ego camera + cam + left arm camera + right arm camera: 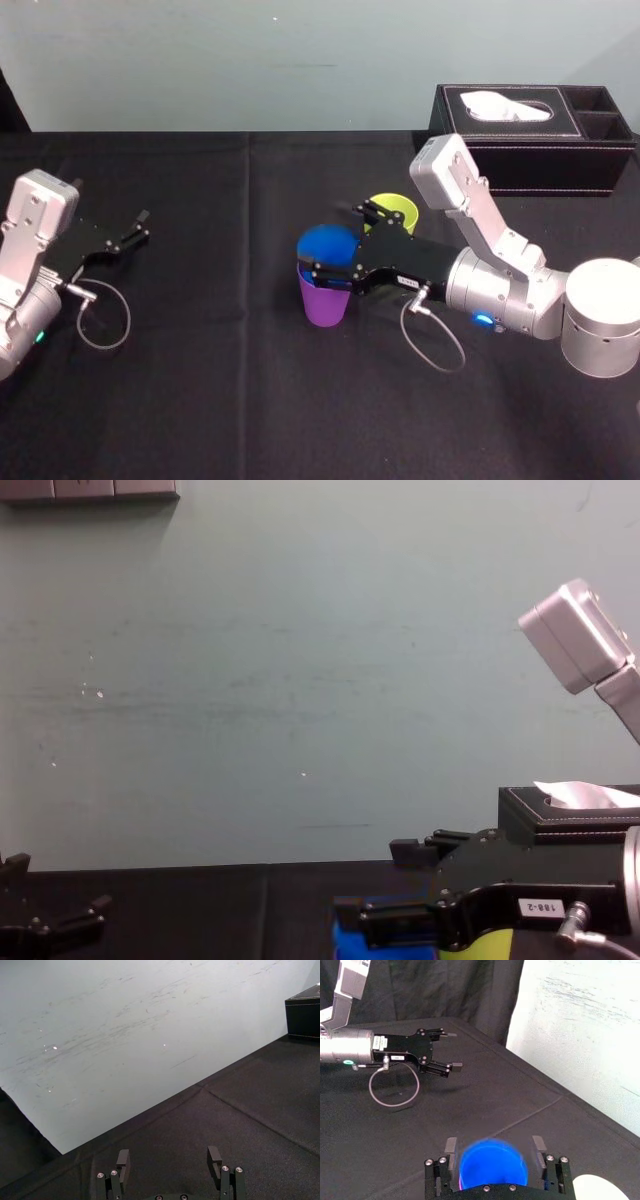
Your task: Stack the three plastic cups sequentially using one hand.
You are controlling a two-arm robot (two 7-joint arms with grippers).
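Table [200, 400] w/ black cloth; tissue box [530, 135] at back right. At ctr, right gripper [332, 240] has fingers opening around blue cup [322, 246], its base inside purple cup [325, 305]; yellow-green cup [397, 210] just behind. Far left, left gripper [140, 228] parked, fingers apart, empty.

— What does the right pincer [331, 238] cover?
— Part of the green cup [396, 211] at its eight o'clock, and the rim of the purple cup [325, 304]. The blue cup [328, 246] is blurred, and the chest view cuts it off at six o'clock.
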